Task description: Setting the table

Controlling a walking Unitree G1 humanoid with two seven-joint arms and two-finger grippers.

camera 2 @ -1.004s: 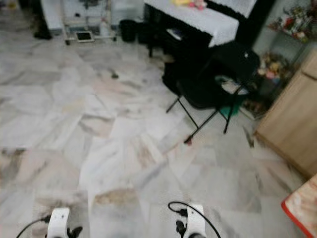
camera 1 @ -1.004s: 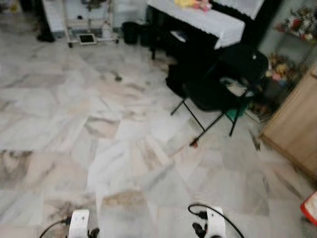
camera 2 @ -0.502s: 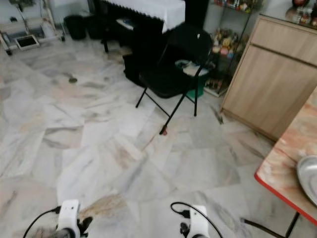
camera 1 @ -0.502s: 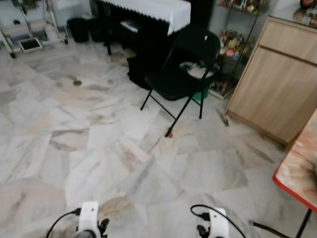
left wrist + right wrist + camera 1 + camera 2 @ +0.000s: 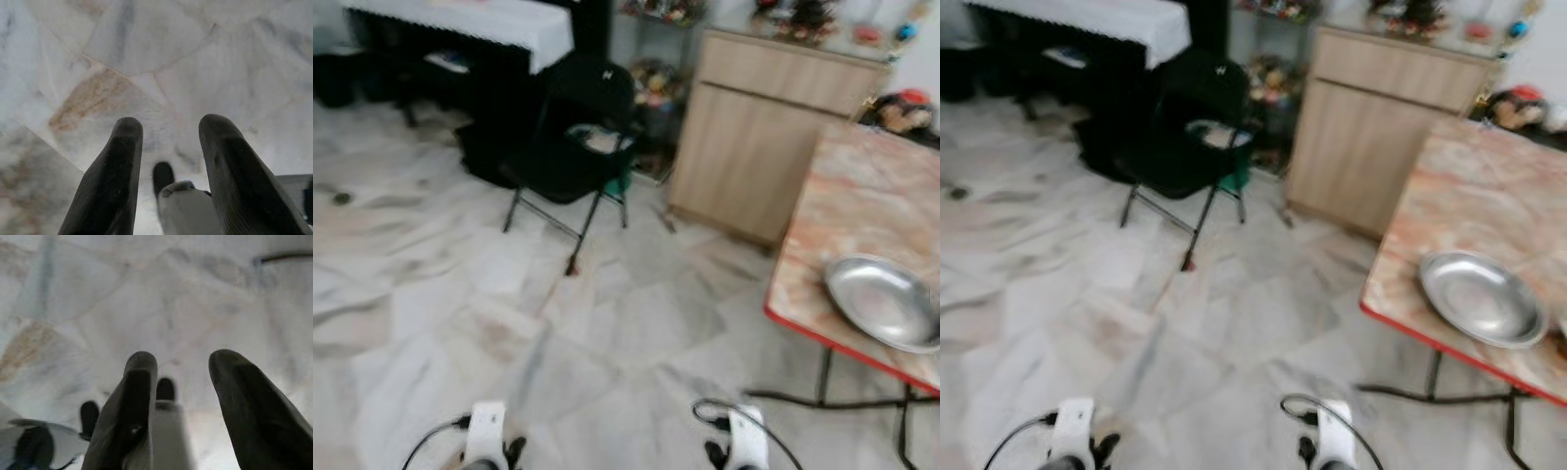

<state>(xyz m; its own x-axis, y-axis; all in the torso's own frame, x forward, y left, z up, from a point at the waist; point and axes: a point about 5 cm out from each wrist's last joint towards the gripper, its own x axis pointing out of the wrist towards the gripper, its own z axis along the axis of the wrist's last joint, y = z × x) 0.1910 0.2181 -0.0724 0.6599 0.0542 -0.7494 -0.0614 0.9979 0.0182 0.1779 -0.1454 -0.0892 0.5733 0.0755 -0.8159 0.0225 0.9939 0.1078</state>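
Marble floor (image 5: 460, 294) spreads beneath both idle arms. On the red-edged table (image 5: 1469, 196), a steel plate (image 5: 1481, 298) lies well apart from the right gripper (image 5: 183, 377) and the left gripper (image 5: 168, 147), both hanging with fingers spread and empty.

A red-edged table (image 5: 1449, 211) with a marbled top is standing at the right, carrying a silver dish (image 5: 1481, 299) near its front edge. A wooden cabinet (image 5: 1371, 147) is sitting just behind the table, and a black folding chair (image 5: 1180, 132) is standing to the left of the cabinet, away from the table. Two white arms (image 5: 1072, 436) (image 5: 1330, 441) are hanging low over the marble floor (image 5: 1087, 294), well short of the table.
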